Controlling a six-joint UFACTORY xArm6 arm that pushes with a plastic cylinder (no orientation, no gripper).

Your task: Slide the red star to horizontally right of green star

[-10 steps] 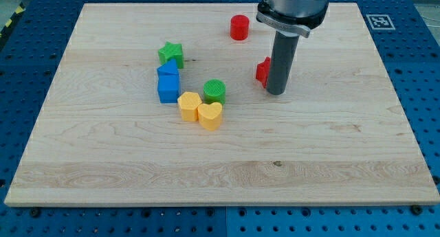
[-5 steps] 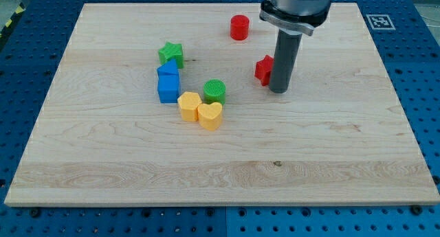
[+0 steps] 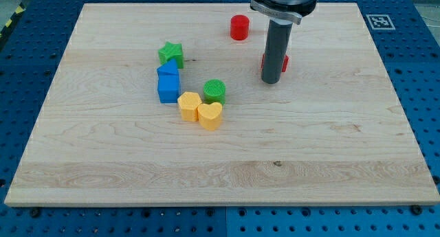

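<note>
The red star (image 3: pixel 284 62) lies in the upper middle of the board, mostly hidden behind my rod; only slivers show on either side. My tip (image 3: pixel 271 80) stands right in front of it, toward the view's bottom, touching or nearly touching. The green star (image 3: pixel 171 54) lies well to the view's left, at about the same height on the board as the red star.
A red cylinder (image 3: pixel 238 27) stands near the view's top. Below the green star are two blue blocks (image 3: pixel 168 84), a green cylinder (image 3: pixel 214 91), a yellow hexagon-like block (image 3: pixel 189 106) and a yellow heart (image 3: pixel 210 116). The wooden board (image 3: pixel 344 161) sits on a blue pegboard.
My tip has moved up and slightly left, from the right side of the red star to in front of it. The star now sits a little higher and further right.
</note>
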